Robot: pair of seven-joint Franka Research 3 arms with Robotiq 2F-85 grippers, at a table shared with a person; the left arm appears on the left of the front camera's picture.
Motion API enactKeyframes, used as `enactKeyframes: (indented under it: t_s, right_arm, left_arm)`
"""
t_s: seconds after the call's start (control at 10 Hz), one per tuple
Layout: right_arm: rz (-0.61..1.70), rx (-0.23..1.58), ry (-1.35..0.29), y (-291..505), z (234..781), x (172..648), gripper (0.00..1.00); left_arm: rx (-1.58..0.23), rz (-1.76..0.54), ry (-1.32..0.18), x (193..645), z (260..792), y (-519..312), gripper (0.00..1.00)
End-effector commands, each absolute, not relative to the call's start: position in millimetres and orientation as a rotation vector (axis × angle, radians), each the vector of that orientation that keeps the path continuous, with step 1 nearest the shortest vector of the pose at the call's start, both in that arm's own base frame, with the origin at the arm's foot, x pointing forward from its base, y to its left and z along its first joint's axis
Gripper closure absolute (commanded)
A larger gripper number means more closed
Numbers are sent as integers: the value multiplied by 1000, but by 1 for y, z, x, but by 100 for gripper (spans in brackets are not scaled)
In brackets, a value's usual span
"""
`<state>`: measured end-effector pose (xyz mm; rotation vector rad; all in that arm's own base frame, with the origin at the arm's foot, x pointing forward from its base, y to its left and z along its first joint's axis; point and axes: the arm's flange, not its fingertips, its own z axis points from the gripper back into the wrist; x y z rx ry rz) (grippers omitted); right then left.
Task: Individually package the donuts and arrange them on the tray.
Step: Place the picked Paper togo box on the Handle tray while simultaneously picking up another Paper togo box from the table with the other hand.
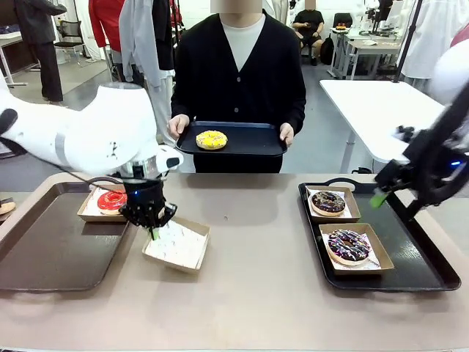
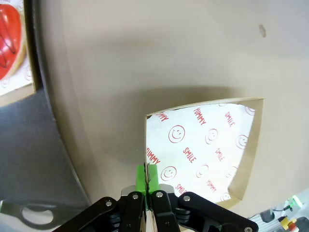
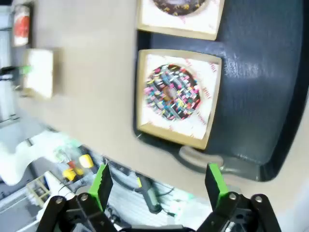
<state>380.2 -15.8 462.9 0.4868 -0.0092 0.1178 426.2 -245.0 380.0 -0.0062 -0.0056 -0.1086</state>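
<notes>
The left gripper [image 2: 146, 180] pinches the empty box's [image 1: 177, 246] edge, while the right gripper [image 3: 159, 186] (fingers spread wide) moves above the right tray, clear of the sprinkled donut [image 3: 172, 92].

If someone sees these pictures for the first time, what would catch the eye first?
Probably the person at the far side, holding a dark tray with the yellow donut on it. Next, the left gripper, jaws shut on the left edge of an empty paper-lined box at the table's middle. On the right tray, two dark donuts sit boxed.
</notes>
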Motion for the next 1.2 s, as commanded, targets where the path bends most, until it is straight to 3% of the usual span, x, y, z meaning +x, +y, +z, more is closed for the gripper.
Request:
enactKeyframes:
  t_s: [0.0,0.3,0.6,1.1]
  right_arm:
    - [120,682,-43,-69,478,349,0]
    - [22,921,-137,-147,479,333,0]
    - [-121,1103,-166,-205,447,356,0]
    - [-212,1215,-85,-247,391,378,0]
  left_arm:
    - [1,-130,-34,439,421,-249,100]
    - [-18,-140,-65,466,465,-257,100]
    - [-30,-136,-84,487,481,-271,100]
    - [-26,-72,-50,518,463,-278,100]
